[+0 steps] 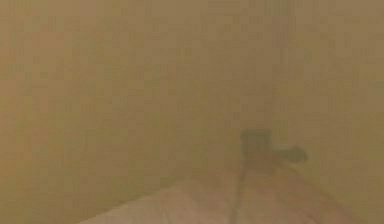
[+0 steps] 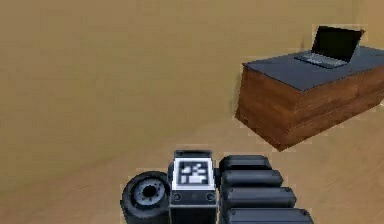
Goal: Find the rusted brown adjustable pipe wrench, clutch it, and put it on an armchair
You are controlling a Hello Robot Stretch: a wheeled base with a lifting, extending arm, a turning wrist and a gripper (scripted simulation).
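Tan wall (image 1: pixel 120 80) takes up most of the forward view, with a wedge of pale wooden floor (image 1: pixel 200 205) at six o'clock. At about four o'clock, where wall meets floor, stands a small dark shape (image 1: pixel 258 142) with a smaller dark bit (image 1: pixel 296 155) just beside it, toward three o'clock. Both are too blurred to name, so I cannot tell whether either is the pipe wrench or where the wrench lies.

In the arm side view the same tan wall (image 2: pixel 110 70) runs across from nine to twelve o'clock, above light wood floor (image 2: pixel 330 170). At two o'clock stands a brown wooden desk (image 2: pixel 300 105) with a dark top. A dark laptop (image 2: pixel 333 45) rests on it near the far end at two o'clock, its lid raised.

At six o'clock, along the bottom edge, the arm (image 2: pixel 255 190) shows as a stack of dark blocks. Touching it on the nine o'clock side is a white square with black marks (image 2: pixel 193 172). Beyond that is the gripper (image 2: pixel 148 195), seen as a rounded dark body low over the floor. The fingers cannot be made out, so I cannot tell their state or whether they hold anything.
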